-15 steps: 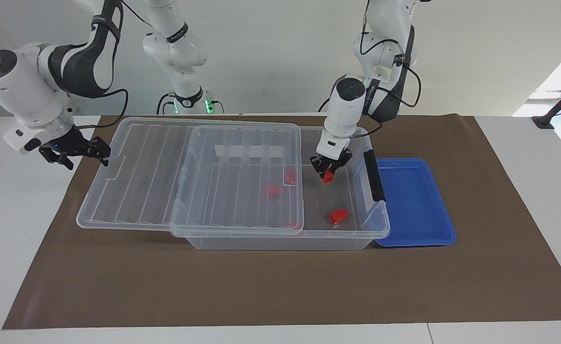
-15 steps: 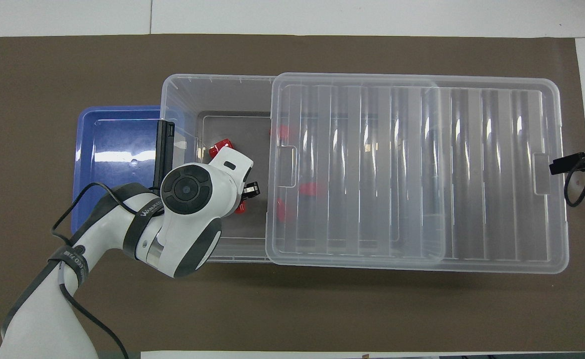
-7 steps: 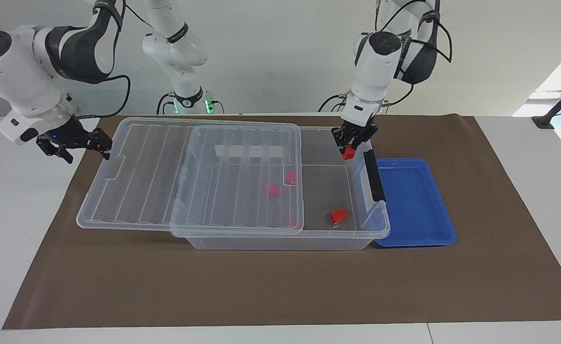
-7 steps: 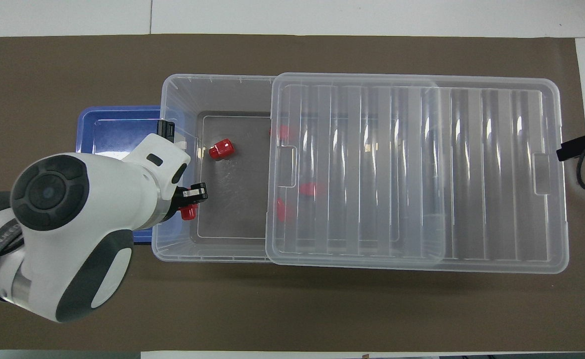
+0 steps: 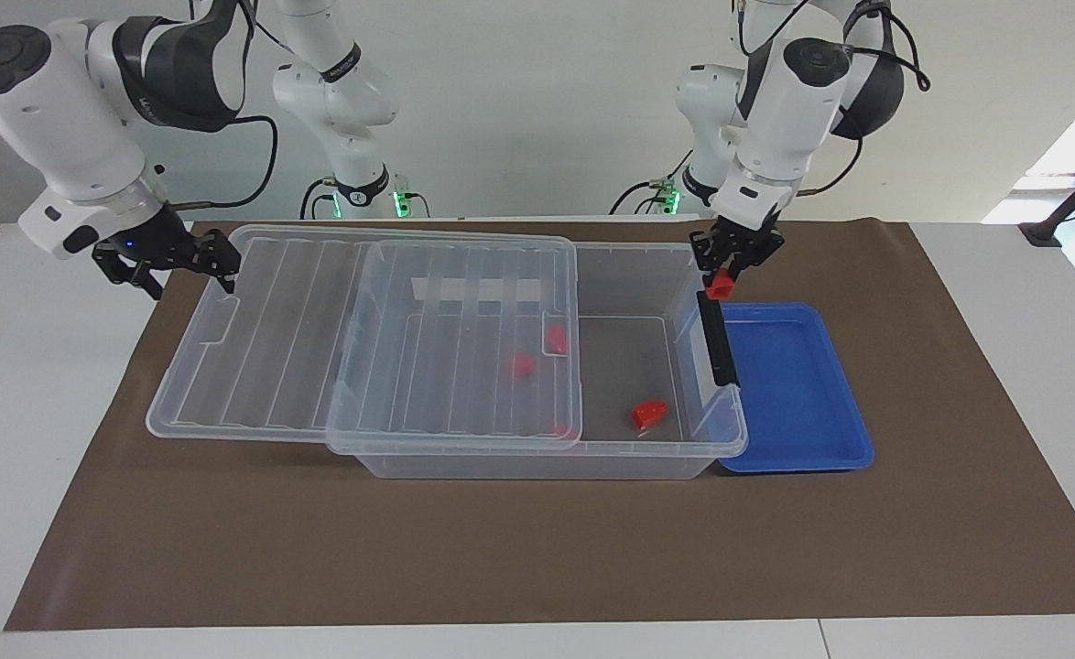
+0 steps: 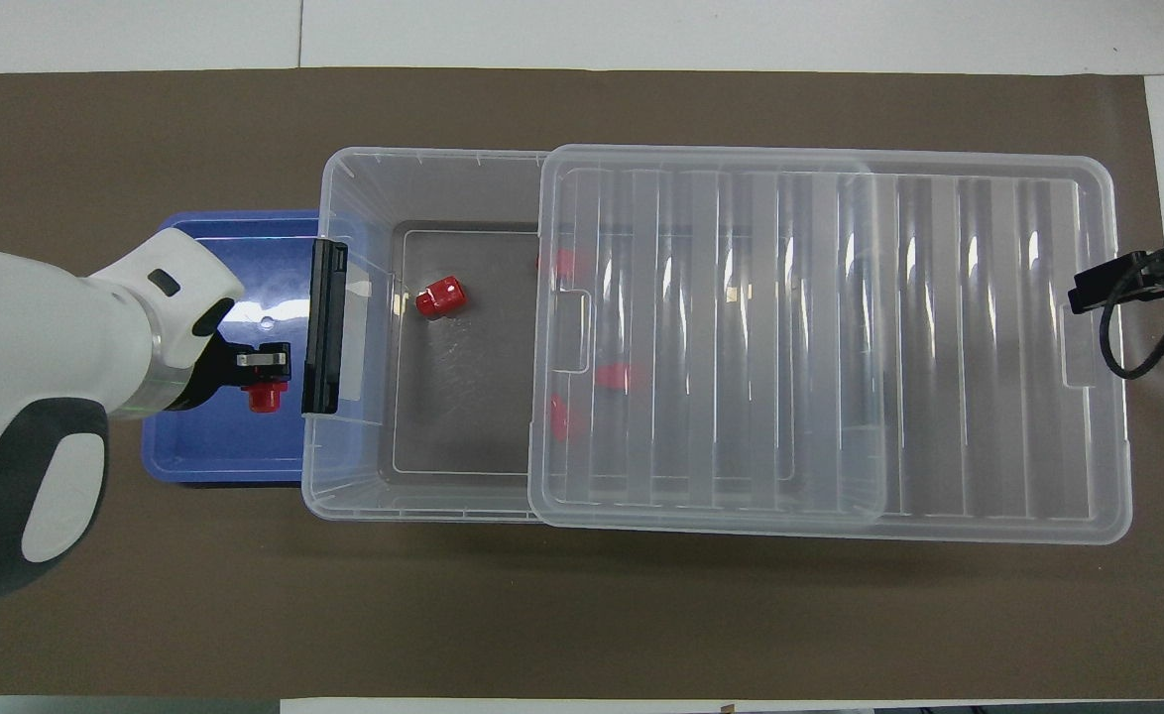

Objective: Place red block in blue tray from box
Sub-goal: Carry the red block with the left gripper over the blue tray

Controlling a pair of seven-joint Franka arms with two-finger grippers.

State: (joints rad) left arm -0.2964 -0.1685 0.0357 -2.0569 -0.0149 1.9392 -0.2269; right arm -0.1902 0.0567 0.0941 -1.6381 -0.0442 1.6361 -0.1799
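Note:
My left gripper (image 5: 726, 273) (image 6: 263, 365) is shut on a small red block (image 5: 718, 286) (image 6: 265, 399). It hangs in the air over the blue tray (image 5: 798, 403) (image 6: 207, 446), just beside the black clip handle (image 5: 717, 339) (image 6: 324, 327) of the box (image 5: 547, 462) (image 6: 364, 164). Another red block (image 5: 649, 414) (image 6: 440, 296) lies on the open part of the box floor. Three more (image 5: 521, 365) (image 6: 614, 375) show dimly under the lid. My right gripper (image 5: 185, 264) (image 6: 1098, 293) is open and holds nothing, and it waits by the lid's end.
The ribbed clear lid (image 5: 363, 339) (image 6: 820, 337) is slid partway off the box, overhanging toward the right arm's end. Everything sits on a brown mat (image 5: 537, 549) (image 6: 582, 615).
My left gripper rose out of the box with the red block and moved over the box's end wall to above the blue tray. My right gripper rose a little and moved closer to the lid's end.

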